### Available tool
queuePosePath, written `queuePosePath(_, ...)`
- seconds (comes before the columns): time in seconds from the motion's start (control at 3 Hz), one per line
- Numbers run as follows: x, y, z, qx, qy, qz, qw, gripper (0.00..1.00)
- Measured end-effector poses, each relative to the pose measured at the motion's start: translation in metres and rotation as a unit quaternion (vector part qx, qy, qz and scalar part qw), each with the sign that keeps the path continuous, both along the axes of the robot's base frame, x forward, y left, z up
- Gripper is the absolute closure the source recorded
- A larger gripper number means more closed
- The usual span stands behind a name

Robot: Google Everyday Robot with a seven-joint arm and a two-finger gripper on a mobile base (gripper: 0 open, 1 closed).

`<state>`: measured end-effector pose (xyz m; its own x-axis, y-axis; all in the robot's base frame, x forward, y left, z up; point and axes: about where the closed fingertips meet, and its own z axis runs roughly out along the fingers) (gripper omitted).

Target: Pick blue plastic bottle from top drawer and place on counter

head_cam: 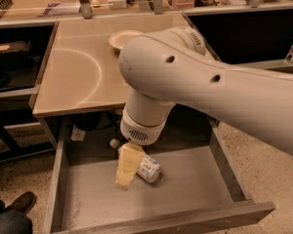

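Observation:
The blue plastic bottle point(149, 168) lies on its side in the open grey top drawer point(195, 179), its white cap point(114, 143) toward the back; most of its body is hidden behind my gripper. My gripper point(125, 172), with pale yellow fingers, hangs from the white arm straight down over the bottle's middle, its tips near the drawer floor. The beige counter point(78, 77) with curved arc marks lies behind the drawer.
A cream bowl point(121, 38) sits on the counter's far part, partly hidden by my arm. Dark side shelves flank the counter. A person's shoe point(19, 202) is at the lower left by the drawer. Items stand on the back ledge.

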<state>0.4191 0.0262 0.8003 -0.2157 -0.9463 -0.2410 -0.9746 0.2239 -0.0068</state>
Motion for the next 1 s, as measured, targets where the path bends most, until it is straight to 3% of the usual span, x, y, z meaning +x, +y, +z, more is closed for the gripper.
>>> queuePosePath(0.33,0.02,0.003,-0.037,-0.008,0.001,-0.022,0.9997,0.0)
queuePosePath(0.67,0.02,0.003,-0.037,-0.007,0.0,-0.022,0.9997,0.0)
queuePosePath(1.0,0.029,0.002,-0.066,0.007,0.008,-0.027,0.9996,0.0)
